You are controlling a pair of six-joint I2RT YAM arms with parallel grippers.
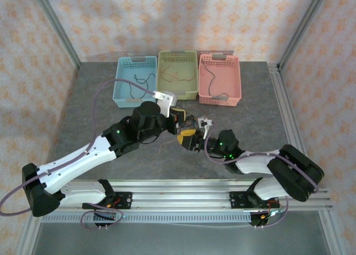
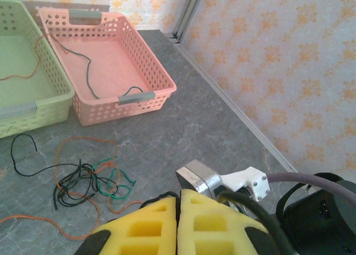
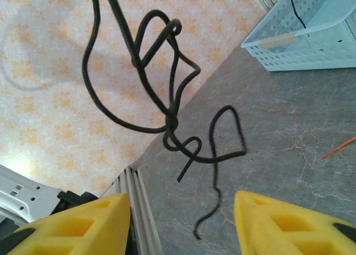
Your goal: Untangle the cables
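Observation:
A knotted black cable (image 3: 171,121) hangs in the air in the right wrist view, its loose end dangling between my right gripper's (image 3: 181,202) yellow fingers, which stand wide apart and do not touch it. My left gripper (image 2: 179,195) is shut, pads pressed together, apparently on that black cable's upper end. A tangle of black, green and orange cables (image 2: 83,180) lies on the grey table. In the top view the left gripper (image 1: 178,114) hovers just above and behind the right gripper (image 1: 188,137) at the table's centre.
Three baskets stand at the back: blue (image 1: 135,79), green (image 1: 178,74) and pink (image 1: 219,79), each holding a thin cable. A loose orange cable (image 3: 339,148) lies on the table. Aluminium rails (image 3: 136,210) run along the table's edges.

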